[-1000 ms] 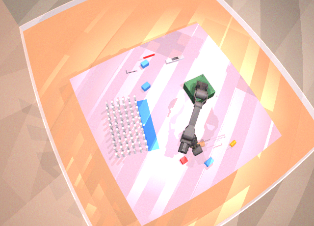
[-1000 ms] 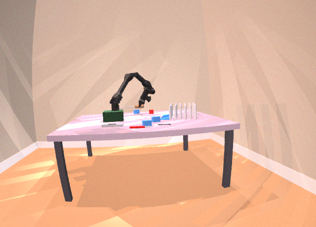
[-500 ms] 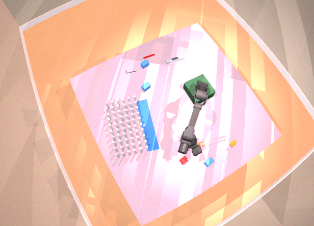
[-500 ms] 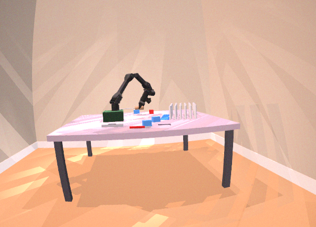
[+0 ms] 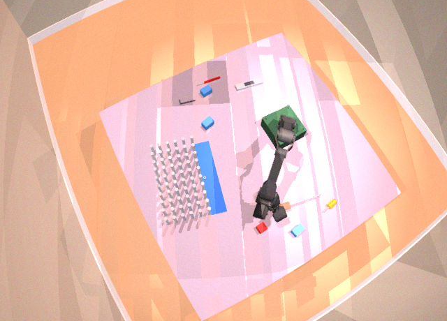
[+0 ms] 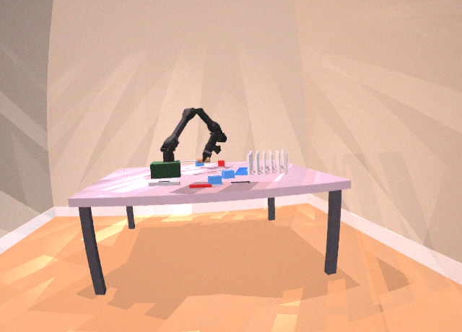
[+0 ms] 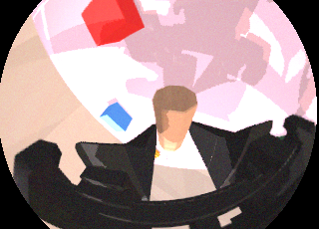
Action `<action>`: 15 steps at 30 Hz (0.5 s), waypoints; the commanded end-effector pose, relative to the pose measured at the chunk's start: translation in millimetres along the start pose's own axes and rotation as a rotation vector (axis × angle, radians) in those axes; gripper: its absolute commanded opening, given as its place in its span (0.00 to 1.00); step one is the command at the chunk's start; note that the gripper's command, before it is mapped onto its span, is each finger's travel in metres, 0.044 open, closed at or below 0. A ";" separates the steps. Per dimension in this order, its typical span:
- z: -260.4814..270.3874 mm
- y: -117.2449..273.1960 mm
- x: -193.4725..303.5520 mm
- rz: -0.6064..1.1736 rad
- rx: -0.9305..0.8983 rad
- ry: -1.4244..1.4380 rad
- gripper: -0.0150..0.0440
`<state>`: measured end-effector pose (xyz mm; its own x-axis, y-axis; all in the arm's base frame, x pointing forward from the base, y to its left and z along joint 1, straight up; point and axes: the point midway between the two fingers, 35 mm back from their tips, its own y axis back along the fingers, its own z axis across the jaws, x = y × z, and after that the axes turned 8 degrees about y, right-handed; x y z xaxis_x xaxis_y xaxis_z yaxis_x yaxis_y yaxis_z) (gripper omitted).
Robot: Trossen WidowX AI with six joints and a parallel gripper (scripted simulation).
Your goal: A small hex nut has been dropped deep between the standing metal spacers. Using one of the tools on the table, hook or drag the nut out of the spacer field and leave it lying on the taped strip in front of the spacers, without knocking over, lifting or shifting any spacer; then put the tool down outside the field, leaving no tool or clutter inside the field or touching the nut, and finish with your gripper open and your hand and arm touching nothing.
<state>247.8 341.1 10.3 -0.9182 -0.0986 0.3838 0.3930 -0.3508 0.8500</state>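
My gripper is shut on the brown wooden handle of a hook tool. The tool's thin rod points away to the right. I hold it low over the table, well to the right of the spacer field. The standing grey spacers are all upright in a grid. The blue taped strip runs along their right side. A small pale ring, the hex nut, lies on the strip near its left edge.
A red block and a light blue block lie just beyond my fingers. A yellow piece lies right. Two blue blocks, a red tool, a black hex key and a white bar lie at the back.
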 end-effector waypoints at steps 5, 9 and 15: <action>-3.0 -7.6 -1.6 0.006 -0.007 -0.006 0.25; -5.0 -11.2 -2.8 0.006 -0.007 -0.006 0.25; -8.0 -16.7 -4.5 0.006 -0.006 -0.006 0.25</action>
<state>246.2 339.6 -5.7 -0.9181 -0.0985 0.3840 0.3931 -0.3506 0.8500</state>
